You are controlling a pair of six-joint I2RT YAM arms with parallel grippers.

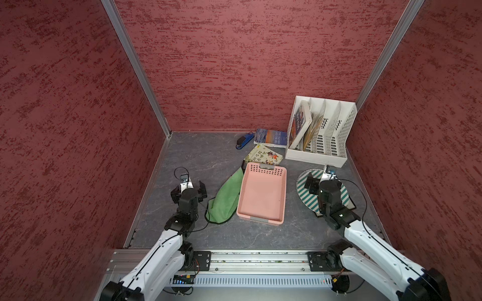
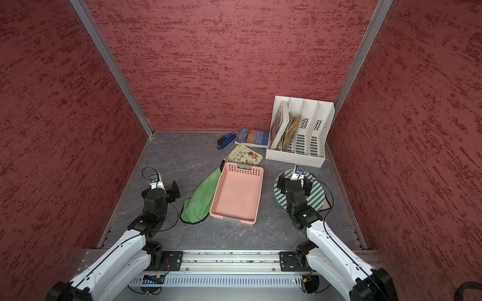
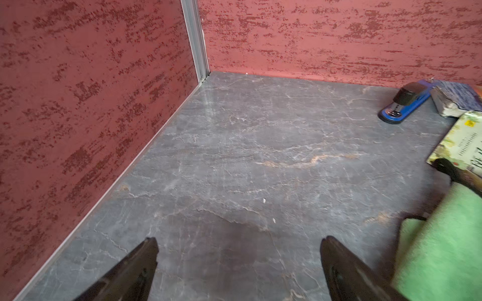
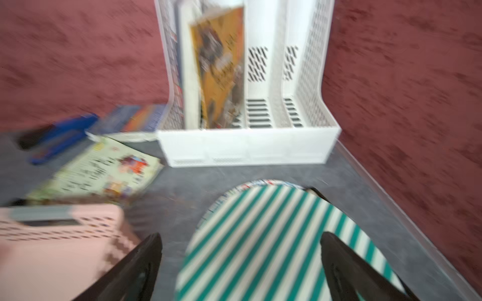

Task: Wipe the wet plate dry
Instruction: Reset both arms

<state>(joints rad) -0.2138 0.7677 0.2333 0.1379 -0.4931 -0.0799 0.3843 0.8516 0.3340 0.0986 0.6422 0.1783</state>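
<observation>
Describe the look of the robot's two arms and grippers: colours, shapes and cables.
The left arm and right arm have white shells, black joints and thin black cables looping alongside. The left gripper and right gripper each end in two dark, tapering fingers.

Teal-striped plate (image 1: pixel 302 194) lies at right, well apart from the crumpled green cloth (image 1: pixel 225 198).

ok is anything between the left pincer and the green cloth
Nothing visible: only bare table lies between the open left pincer and the green cloth. The pink basket lies on the cloth's other side, away from that pincer.
</observation>
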